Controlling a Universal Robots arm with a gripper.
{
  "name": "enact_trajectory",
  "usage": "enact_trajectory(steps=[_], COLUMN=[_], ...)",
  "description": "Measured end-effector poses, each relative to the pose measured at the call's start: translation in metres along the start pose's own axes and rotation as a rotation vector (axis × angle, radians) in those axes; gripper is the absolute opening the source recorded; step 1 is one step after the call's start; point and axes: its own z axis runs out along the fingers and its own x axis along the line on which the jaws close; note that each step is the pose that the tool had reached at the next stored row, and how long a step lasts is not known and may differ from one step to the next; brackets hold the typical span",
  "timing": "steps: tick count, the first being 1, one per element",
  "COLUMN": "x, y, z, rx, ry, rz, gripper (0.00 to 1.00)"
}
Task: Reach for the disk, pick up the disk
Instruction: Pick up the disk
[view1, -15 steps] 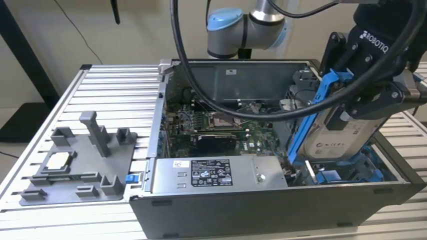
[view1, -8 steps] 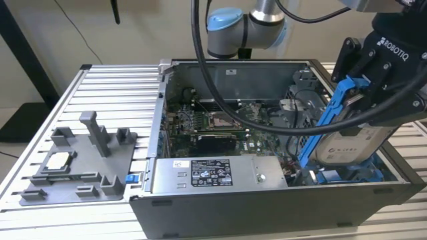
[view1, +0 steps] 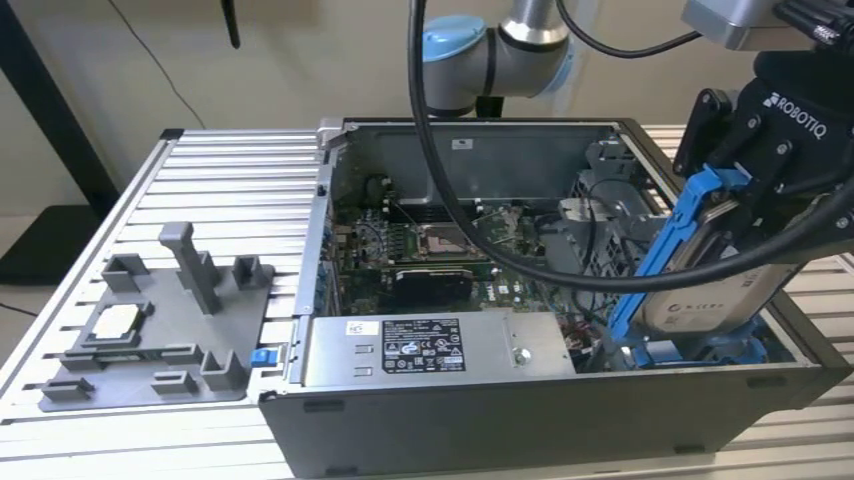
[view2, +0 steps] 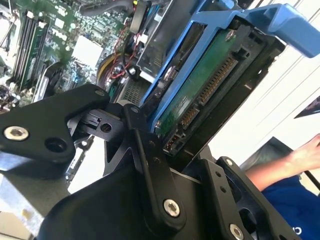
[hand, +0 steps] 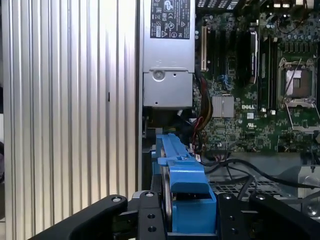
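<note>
Gripper (view1: 731, 205) is clamped on the disk (view1: 714, 290) at its upper end. The disk, in its blue caddy (view1: 681, 250), hangs tilted, lifted above the bay at the exterior view's right of the open case (view1: 534, 410). In the second wrist view the disk's (view2: 200, 95) green circuit board faces the camera. Motherboard (view1: 427, 250) lies on the case floor. A grey fixture (view1: 147, 330) sits on the table (view1: 240, 180), well apart.

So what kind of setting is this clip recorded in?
Probably a robotics lab bench set up for computer disassembly: an open grey desktop computer case sits on a ribbed aluminium table, beside a grey plastic parts fixture, while the black gripper holds the silver, blue-framed disk.
</note>
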Motion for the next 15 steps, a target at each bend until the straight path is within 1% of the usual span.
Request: enact_trajectory(steps=[3,6,12,15], x=[0.0000,-0.0007,-0.0055,-0.0057], y=[-0.0035,-0.0077,-0.0132,-0.0200], z=[0.0020,0.0033,0.0038,0.0033], rx=[0.0065,0.0101,0.0111,0.0110], ry=[-0.0004,-0.0002,-0.0030,-0.0037], rz=[-0.001,-0.001,-0.001,-0.001], gripper=[0.00,0.00,0.00,0.00])
